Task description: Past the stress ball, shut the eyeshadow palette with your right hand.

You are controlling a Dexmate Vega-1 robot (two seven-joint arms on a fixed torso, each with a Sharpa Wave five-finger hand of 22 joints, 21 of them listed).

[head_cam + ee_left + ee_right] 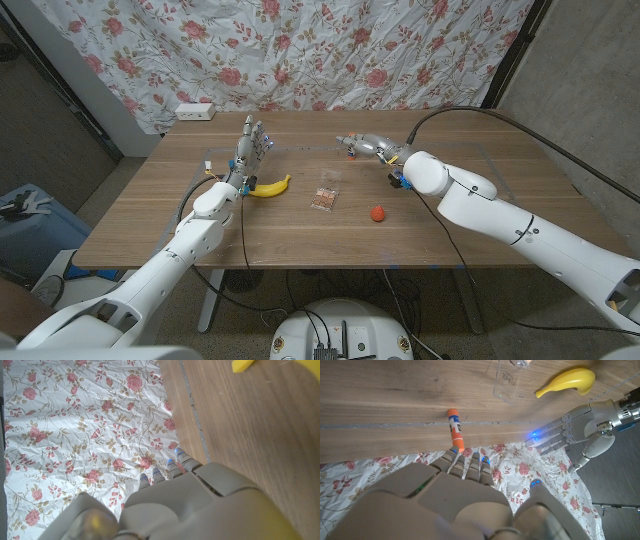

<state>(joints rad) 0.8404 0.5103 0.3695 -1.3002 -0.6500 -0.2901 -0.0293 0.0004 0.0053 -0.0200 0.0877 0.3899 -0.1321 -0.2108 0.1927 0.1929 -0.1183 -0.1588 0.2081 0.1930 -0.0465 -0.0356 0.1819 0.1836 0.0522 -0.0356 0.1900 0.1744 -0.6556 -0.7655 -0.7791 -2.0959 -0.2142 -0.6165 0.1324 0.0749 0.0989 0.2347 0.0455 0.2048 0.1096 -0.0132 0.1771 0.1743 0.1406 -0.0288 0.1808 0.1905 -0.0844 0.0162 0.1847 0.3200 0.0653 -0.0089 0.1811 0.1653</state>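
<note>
Open wood spreads across the desk [480,290] along its near edge and toward both near corners, room for a hand to pass. Mid-desk, three small obstacles sit in a loose row: a banana [271,187] toward the left edge, the palette [323,199] in the centre, still open, and the red ball [377,213] just right of it, each well apart from the next. The left hand [252,143] stands raised by the banana, fingers apart. The right hand [362,146] hangs near the far edge, beside an orange-capped stick [455,428]. Bare wood lies between that hand and the palette. A floral cloth [300,50] hangs behind the far edge.
</note>
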